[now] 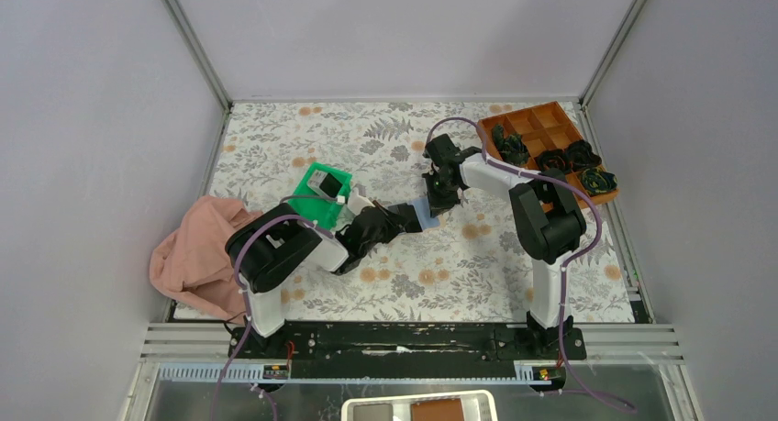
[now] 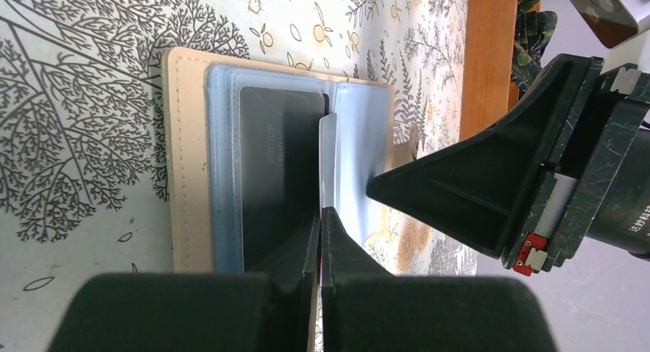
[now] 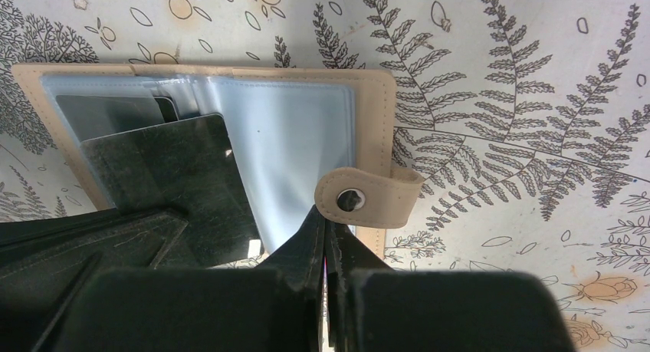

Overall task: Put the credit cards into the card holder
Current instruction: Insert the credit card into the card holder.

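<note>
Tan leather card holder point(image 2: 186, 160) lies open flat on the floral table cover point(image 1: 459, 265), mid-table, blue-grey inner face up. One dark card point(image 2: 280, 168) sits inside the clear sleeve on one half, seen through the plastic. The snap tab point(image 3: 368, 199) sticks out past the other half's outer edge, folded back over it.

Left gripper point(image 2: 322, 212): jaws closed tight, no gap. A second dark card point(image 2: 328, 156), seen edge-on, runs straight into the tips, so it looks pinched between them. The arm reaches low across the table from the left.

Right gripper point(image 3: 326, 218): jaws also closed tight, nothing seen between them. The tips come down at the edge of the holder just under the tab. In the left wrist view one black finger points onto the blue-grey page opposite the card, touching or nearly so; cannot tell which.

The two grippers are close together over the holder, one on each half.

Green tray point(image 1: 344, 178) sits left of the holder, near the left arm's elbow. A small dark flat piece point(image 1: 321, 184) lies in it, probably another card, too small to be sure.

Orange-brown compartment box point(image 1: 537, 118) is at the far right corner, with dark rosette lumps point(image 1: 509, 146) in several cells. Pink cloth point(image 1: 193, 251) is bunched at the left edge of the table, beside the left arm's base.
</note>
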